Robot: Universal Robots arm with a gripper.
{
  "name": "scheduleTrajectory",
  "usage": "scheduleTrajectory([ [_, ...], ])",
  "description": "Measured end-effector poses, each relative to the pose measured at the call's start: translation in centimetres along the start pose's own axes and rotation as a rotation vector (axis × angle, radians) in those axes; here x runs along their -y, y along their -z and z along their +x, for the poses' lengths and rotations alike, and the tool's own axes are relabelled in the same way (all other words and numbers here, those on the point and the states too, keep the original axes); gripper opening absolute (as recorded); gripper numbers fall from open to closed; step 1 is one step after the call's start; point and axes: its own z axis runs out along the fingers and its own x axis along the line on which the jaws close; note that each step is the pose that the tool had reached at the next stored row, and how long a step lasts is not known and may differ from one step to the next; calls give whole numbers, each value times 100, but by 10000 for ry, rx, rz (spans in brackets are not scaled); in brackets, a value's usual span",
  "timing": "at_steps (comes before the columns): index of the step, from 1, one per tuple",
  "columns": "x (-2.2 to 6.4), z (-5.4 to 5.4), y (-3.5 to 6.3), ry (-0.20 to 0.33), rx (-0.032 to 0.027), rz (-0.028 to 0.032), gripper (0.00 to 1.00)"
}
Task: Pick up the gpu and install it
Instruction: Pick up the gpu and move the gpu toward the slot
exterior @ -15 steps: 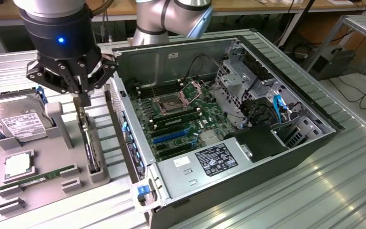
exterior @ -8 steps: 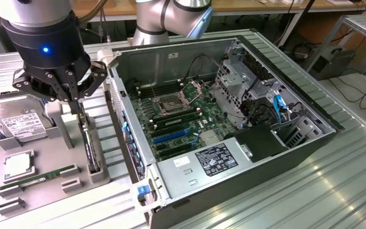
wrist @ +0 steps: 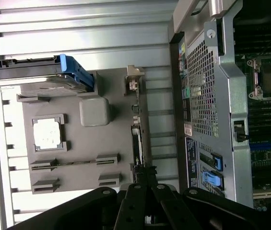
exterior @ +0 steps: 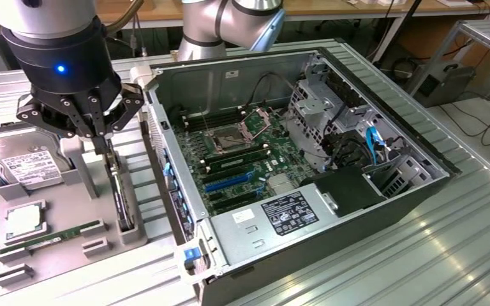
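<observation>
No text can be read. Print is seen on the white label of the hard drive — at nine o'clock of the computer case — and on the black power supply label, but nothing is legible.

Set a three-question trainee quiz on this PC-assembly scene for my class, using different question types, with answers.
1. True or false: the computer case lies open, motherboard showing.
2. The gripper fingers are: A) wide open above the case B) shut above the gpu C) resting on the motherboard
3. Fill in: the gpu stands edge-on in the grey ____.
Key: 1 true; 2 B; 3 tray.
</observation>
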Motion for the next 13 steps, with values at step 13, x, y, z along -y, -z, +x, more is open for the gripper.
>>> scheduleTrajectory([
  [13,-28,5,-114,19,3,14,11],
])
